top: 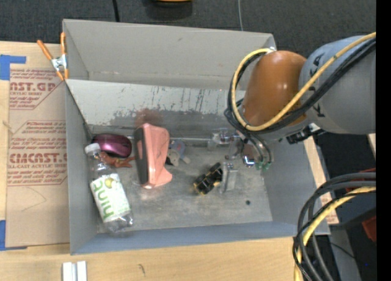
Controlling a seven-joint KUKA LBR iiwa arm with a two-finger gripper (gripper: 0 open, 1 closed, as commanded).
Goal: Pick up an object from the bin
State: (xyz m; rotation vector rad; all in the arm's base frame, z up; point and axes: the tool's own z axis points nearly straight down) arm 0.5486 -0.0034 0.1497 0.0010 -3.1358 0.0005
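My gripper (226, 157) is low in the right half of the bin, under the arm's orange cover. It stands open, with one metal fingertip (231, 178) near the floor and the other (220, 136) toward the back wall. A small black and yellow thing (208, 179) lies on the bin floor just left of the nearer fingertip, close to it or touching it. Nothing shows between the fingers. A small grey-blue piece (178, 151) lies further left, beside a pink thing with a black strip (153, 155).
A magenta rounded thing (113, 145) sits at the left wall. In front of it lies a clear plastic bottle with a green and white label (109, 198). The arm and its yellow cables cover the bin's right rim.
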